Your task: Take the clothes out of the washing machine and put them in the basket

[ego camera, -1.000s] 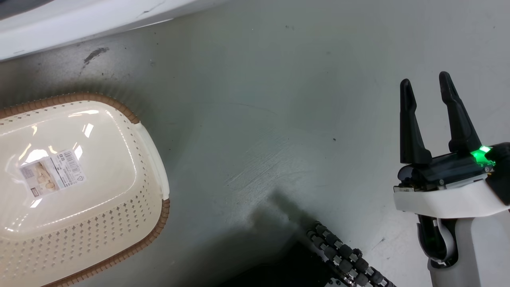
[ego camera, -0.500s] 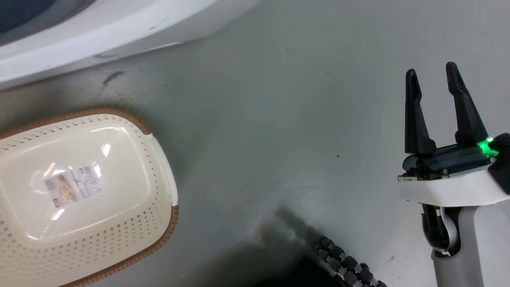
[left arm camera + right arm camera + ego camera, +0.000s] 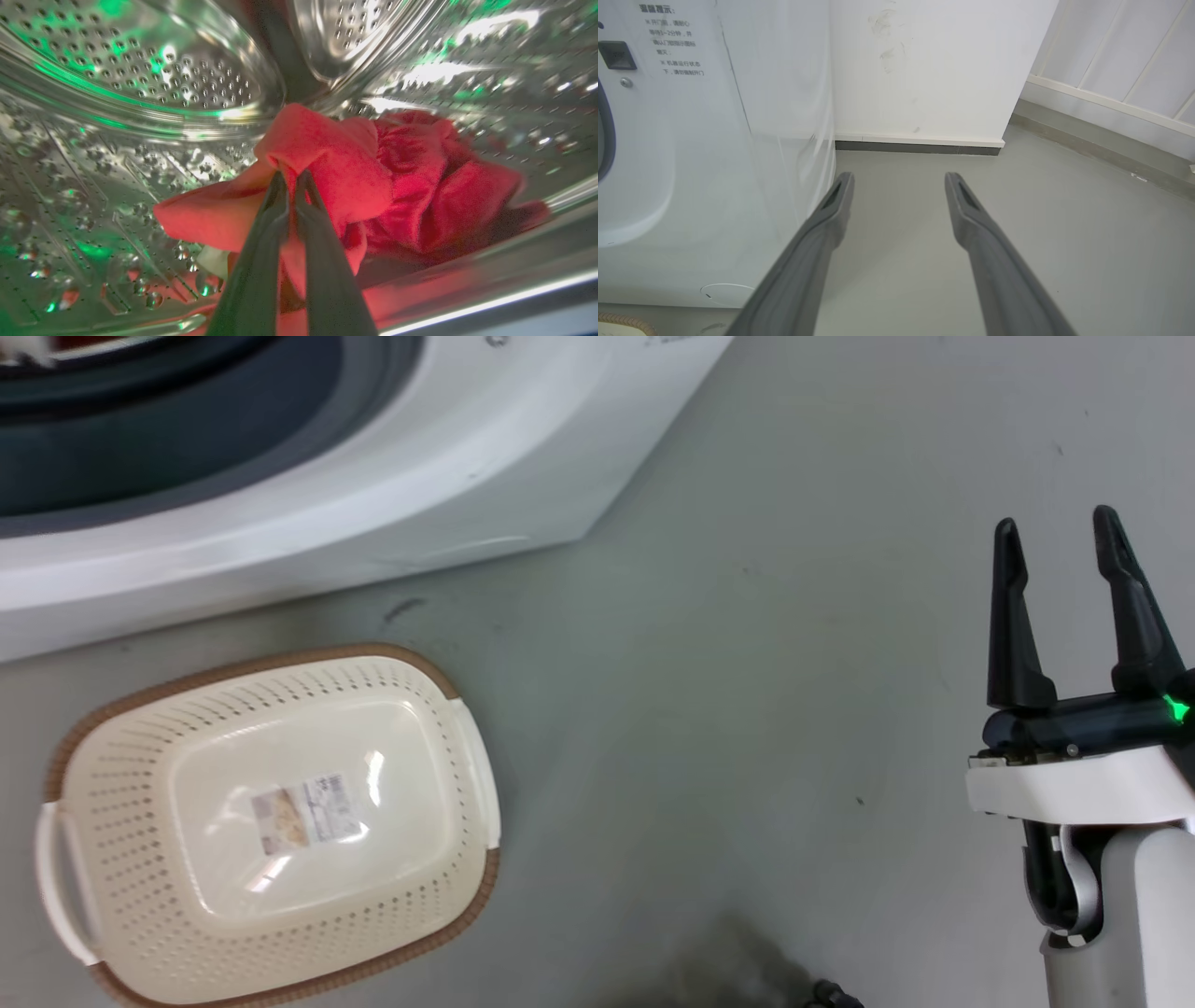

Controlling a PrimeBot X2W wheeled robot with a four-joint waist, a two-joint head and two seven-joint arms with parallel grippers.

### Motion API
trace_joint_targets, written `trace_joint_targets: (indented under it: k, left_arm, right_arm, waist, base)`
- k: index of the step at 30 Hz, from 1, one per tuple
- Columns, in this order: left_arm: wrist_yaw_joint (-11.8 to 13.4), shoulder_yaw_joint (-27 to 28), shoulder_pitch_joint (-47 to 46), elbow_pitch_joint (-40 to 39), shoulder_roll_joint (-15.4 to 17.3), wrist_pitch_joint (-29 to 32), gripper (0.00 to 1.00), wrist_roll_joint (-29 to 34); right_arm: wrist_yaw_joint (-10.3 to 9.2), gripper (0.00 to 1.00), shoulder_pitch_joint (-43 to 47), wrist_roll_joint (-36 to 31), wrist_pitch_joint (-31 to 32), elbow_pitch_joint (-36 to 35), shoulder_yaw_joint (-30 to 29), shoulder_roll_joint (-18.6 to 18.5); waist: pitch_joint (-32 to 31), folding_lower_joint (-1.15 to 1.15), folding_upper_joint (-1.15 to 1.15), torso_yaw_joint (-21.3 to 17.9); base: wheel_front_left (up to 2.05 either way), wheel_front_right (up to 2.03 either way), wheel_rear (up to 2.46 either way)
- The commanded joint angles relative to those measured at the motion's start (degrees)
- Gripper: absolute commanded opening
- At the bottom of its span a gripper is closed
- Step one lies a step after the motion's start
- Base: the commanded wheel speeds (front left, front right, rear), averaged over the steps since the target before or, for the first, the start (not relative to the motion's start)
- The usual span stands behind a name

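Barely begun: cloth pinched in the drum, basket bare

We judge the task to be at its opening step. Inside the washing machine (image 3: 448, 467), our left gripper (image 3: 292, 177) has its two fingers drawn together on a fold of the clothes (image 3: 383, 186), with red cloth pinched between the tips. The red heap lies bunched on the low side of the perforated drum (image 3: 140, 88). We cannot tell from the wrist view whether it is one garment or two. None of it is outside the machine.

On the floor (image 3: 747, 709), near and to the left, the basket (image 3: 238, 665) stands just in front of the washer. Its bottom is bare but for a barcode label (image 3: 308, 812), so nothing is delivered yet.

Our right gripper (image 3: 1056, 523) hangs at the near right, well apart from washer and basket, fingers spread and holding nothing.

What is left, as we reckon it: draw the pinched cloth out, carry it to the basket, let it go, and return for whatever remains in the drum.
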Motion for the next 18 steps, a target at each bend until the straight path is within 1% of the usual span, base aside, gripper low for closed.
trace_joint_targets:
  k: [1,2,4,6,9,14,18]
  left_arm:
    - [0.28,-0.25,3.05,0.30,-1.54,-2.70,0.00,-0.41]
    - [0.39,-0.03,4.18,0.47,-2.12,-4.27,0.00,-0.96]
    - [1.07,-1.04,6.65,0.18,-2.98,-8.06,0.00,0.21]
    - [1.43,-1.06,10.03,0.34,-4.55,-11.30,0.00,-0.45]
    - [2.48,-0.53,12.69,-0.62,-5.92,-14.58,0.00,-1.20]
    - [3.48,1.01,17.78,-4.46,-8.21,-16.75,0.00,-2.83]
    - [4.65,3.01,22.50,-10.61,-8.48,-17.01,0.00,-3.62]
  right_arm:
    - [-0.04,1.00,0.71,-0.56,-0.12,0.18,-0.79,-0.04]
    - [-0.04,1.00,1.01,-0.89,-0.12,0.31,-1.11,-0.03]
    - [-0.04,1.00,1.42,-1.24,-0.12,0.60,-1.68,-0.03]
    - [-0.04,1.00,2.14,-1.66,-0.12,0.90,-2.09,-0.05]
    - [-0.04,1.00,2.99,-2.51,-0.12,0.95,-2.56,-0.03]
    - [-0.04,1.00,4.80,-3.57,-0.12,1.22,-3.85,-0.03]
    - [-0.04,1.00,5.88,-4.72,-0.12,1.16,-5.23,-0.03]
  waist:
    - [-4.59,0.01,0.00,3.34]
    - [-5.57,0.01,0.00,3.72]
    - [-7.71,0.01,0.00,4.36]
    - [-10.14,0.01,0.00,4.85]
    - [-12.54,0.01,0.00,6.10]
    - [-16.31,0.01,0.00,8.11]
    - [-18.74,0.01,0.00,9.51]
  base:
    - [0.00,0.00,0.00]
    - [0.00,0.00,0.00]
    - [0.00,0.00,0.00]
    - [0.00,0.00,0.00]
    - [0.00,0.00,0.00]
    - [0.00,0.00,0.00]
    - [0.00,0.00,0.00]
